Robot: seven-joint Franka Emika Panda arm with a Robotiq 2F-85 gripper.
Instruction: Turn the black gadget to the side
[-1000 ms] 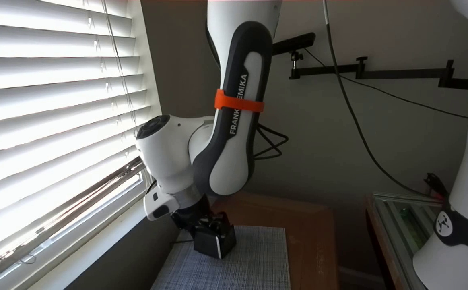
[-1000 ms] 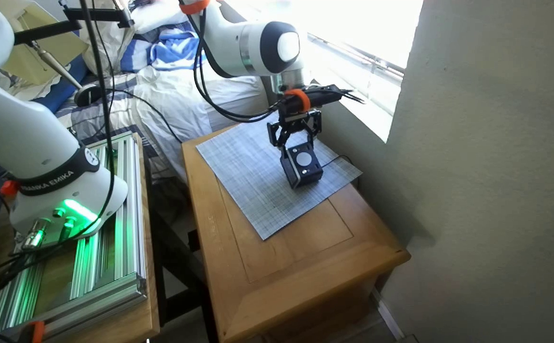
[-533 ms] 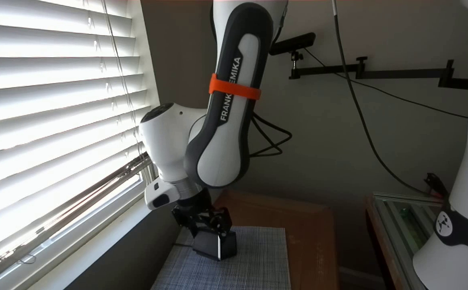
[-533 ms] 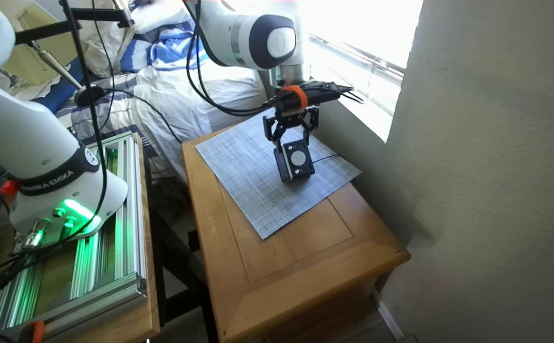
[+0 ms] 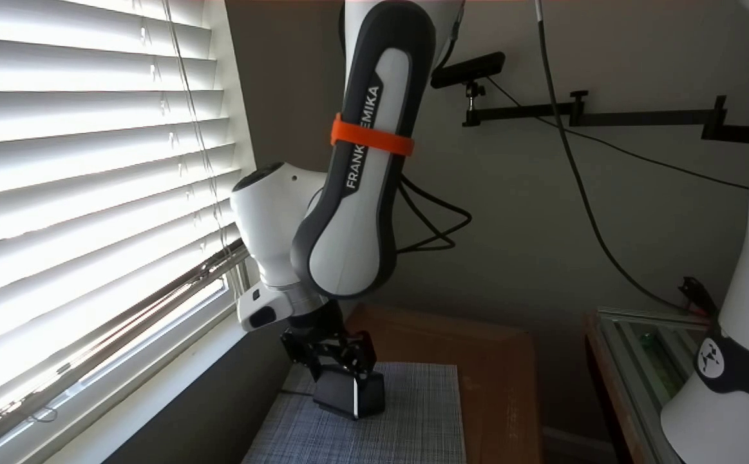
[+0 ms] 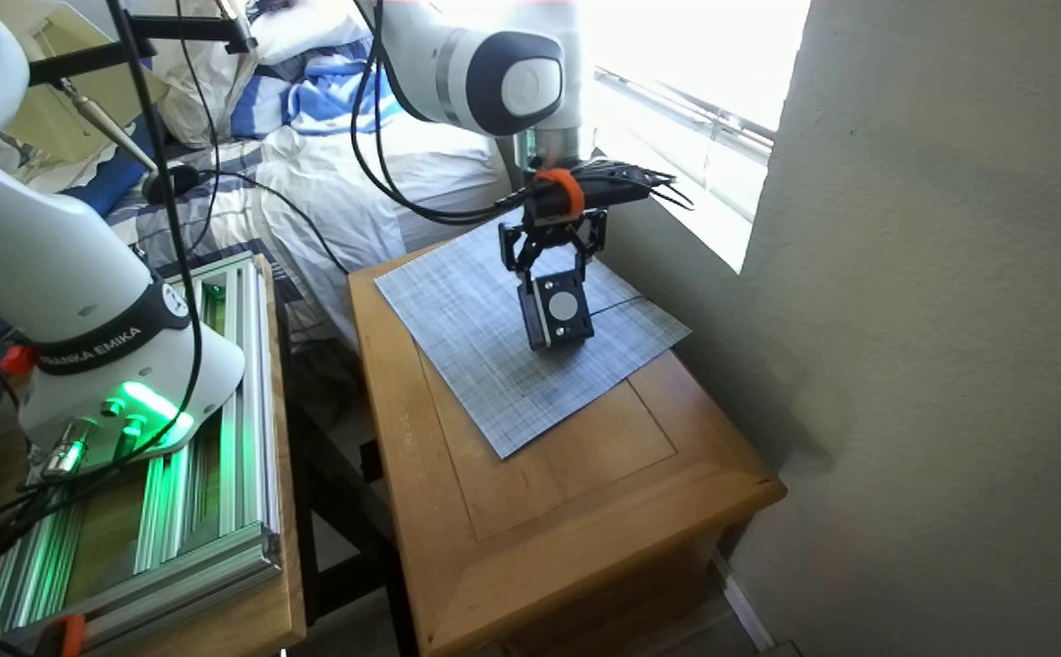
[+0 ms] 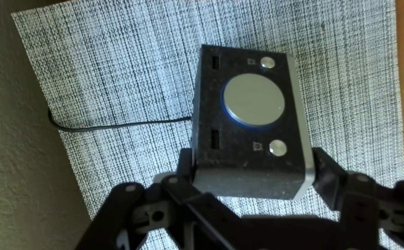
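Note:
The black gadget (image 7: pixel 247 133) is a small boxy device with a pale round disc, two small round knobs and a light strip along one edge. It also shows in both exterior views (image 5: pixel 334 394) (image 6: pixel 562 307), above or on the grey woven mat (image 6: pixel 475 315); I cannot tell if its lower edge touches. Its disc face points toward the wrist camera. My gripper (image 7: pixel 252 159) has one finger against each side of the gadget, near its end, and is shut on it. The gripper also shows in both exterior views (image 5: pixel 339 375) (image 6: pixel 555 273). The gadget's underside is hidden.
A thin black cable (image 7: pixel 132 124) runs from the gadget across the mat. The mat lies on a wooden table (image 6: pixel 539 520). A wall (image 7: pixel 14 139) and a window with blinds (image 5: pixel 91 161) stand close beside it. A bed (image 6: pixel 329 192) is behind.
In an exterior view the gripper and gadget have shifted left and slightly back, and the gadget's disc face has turned to stand straighter. The gripper has kept its hold.

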